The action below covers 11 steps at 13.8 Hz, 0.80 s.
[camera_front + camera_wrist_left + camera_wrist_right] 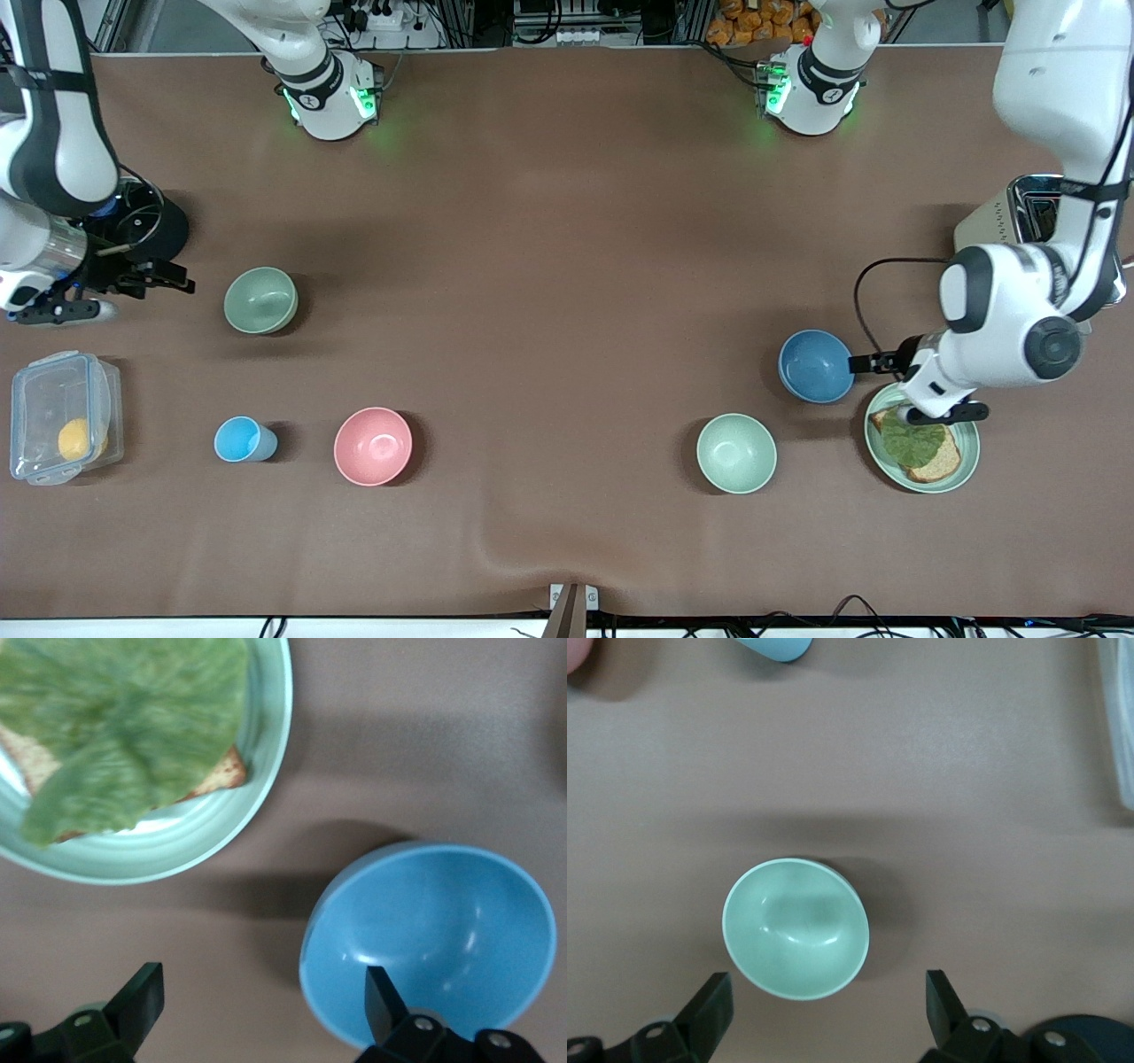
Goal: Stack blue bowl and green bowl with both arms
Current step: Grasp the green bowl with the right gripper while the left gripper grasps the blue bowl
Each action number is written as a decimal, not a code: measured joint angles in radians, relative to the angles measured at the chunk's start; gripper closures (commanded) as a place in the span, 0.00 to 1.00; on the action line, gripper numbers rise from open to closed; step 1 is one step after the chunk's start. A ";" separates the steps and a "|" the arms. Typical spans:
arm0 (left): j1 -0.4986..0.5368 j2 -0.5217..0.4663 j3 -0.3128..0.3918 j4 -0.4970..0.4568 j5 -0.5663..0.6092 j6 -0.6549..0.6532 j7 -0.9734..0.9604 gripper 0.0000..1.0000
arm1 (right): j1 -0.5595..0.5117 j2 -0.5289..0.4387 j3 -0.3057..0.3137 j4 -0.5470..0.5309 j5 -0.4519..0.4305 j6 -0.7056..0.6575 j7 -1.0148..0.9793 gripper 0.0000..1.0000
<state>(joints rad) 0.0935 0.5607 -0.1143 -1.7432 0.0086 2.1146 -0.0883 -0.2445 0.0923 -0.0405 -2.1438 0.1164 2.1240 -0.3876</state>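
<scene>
Left gripper (886,390) hangs with fingers apart just beside the blue bowl (816,366), between it and the plate (968,456) with bread; in the left wrist view one finger (383,1001) already overlaps the bowl's rim. Right gripper (124,297) hangs with fingers spread near the green bowl (260,300), toward the right arm's end of the table. Each arm is nearer its own bowl.
</scene>
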 measured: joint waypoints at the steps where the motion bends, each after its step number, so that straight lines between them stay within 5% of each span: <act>1: -0.008 0.014 -0.001 -0.008 0.000 0.031 -0.012 0.00 | -0.001 0.014 0.000 -0.013 0.008 0.027 0.000 0.10; 4: -0.029 0.038 -0.001 -0.044 0.000 0.083 -0.046 0.00 | -0.007 0.081 -0.001 -0.031 0.068 0.116 -0.027 0.21; 6: -0.043 0.053 -0.002 -0.051 0.000 0.095 -0.067 0.81 | -0.007 0.128 -0.001 -0.037 0.100 0.164 -0.042 0.22; 7: -0.047 0.057 -0.002 -0.051 0.000 0.098 -0.071 0.99 | -0.007 0.146 0.000 -0.043 0.107 0.185 -0.047 0.24; 10: -0.043 0.058 -0.001 -0.051 0.000 0.100 -0.071 1.00 | -0.007 0.190 0.004 -0.074 0.115 0.246 -0.079 0.43; 11: -0.041 0.057 0.000 -0.050 0.000 0.100 -0.071 1.00 | -0.007 0.203 0.004 -0.082 0.116 0.258 -0.088 0.58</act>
<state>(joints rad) 0.0526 0.6177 -0.1147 -1.7929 0.0086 2.2147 -0.1595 -0.2517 0.2957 -0.0365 -2.2258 0.2328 2.3820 -0.4758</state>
